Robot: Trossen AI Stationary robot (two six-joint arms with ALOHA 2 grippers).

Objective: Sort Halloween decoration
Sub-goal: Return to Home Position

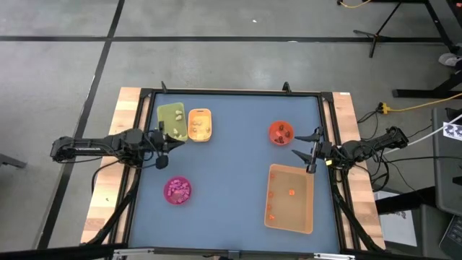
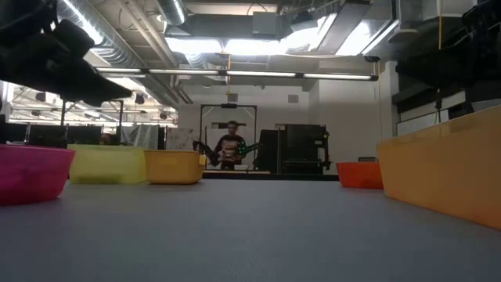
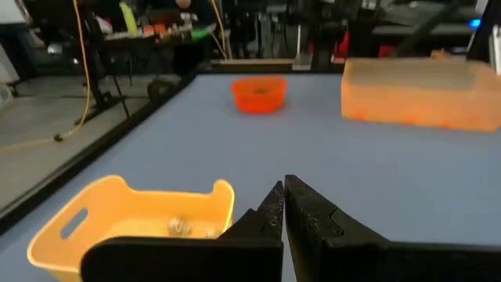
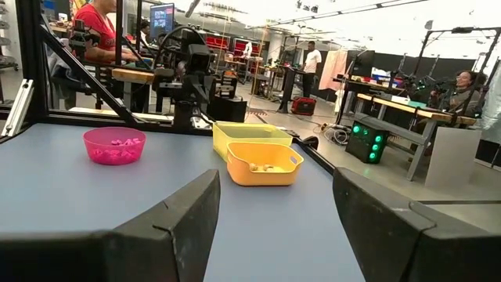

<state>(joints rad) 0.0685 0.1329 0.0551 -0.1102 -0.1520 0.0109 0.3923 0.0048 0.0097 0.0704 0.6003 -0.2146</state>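
The Halloween decoration lies sorted in containers: pink trinkets in the pink bowl (image 1: 177, 190), dark ones in the red bowl (image 1: 281, 133), cream ones (image 3: 180, 227) in the yellow tray (image 1: 200, 124), pale ones in the green tray (image 1: 172, 119), and orange ones (image 1: 291, 192) in the tan tray (image 1: 290, 198). My left gripper (image 1: 177, 141) is shut and holds nothing. It hovers level at the table's left edge, just near of the green and yellow trays. My right gripper (image 1: 299, 148) stands open and empty at the right edge, between the red bowl and the tan tray.
The blue table top (image 1: 231, 166) lies bare in the middle between the two arms. A dark frame (image 1: 231, 92) runs around the table. People and workbenches (image 4: 313, 59) show in the room beyond, away from the table.
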